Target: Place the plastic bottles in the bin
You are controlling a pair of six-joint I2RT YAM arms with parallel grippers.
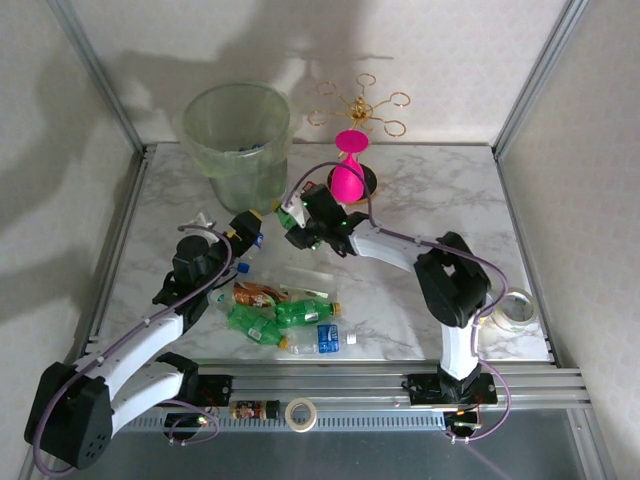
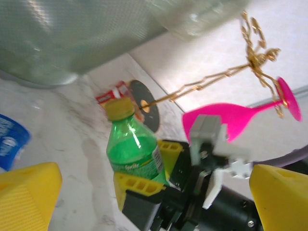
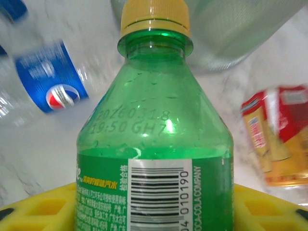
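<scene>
The green bottle (image 3: 154,144) between the jaws has a code printed on its shoulder, roughly "20260318 19:50 GH7". Its label (image 3: 154,197) shows a barcode, the sideways digits "04 010190", Chinese characters and "COCA-COLA COMPANY"; in the left wrist view it reads "Sprite". Left of the jaws a clear bottle (image 3: 53,79) bears the Pepsi globe, while right of them the red and yellow label (image 3: 279,134) is too blurred to read.

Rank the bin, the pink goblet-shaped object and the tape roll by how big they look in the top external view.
1. bin, largest by far
2. pink goblet-shaped object, clearly smaller than the bin
3. tape roll, smallest
</scene>
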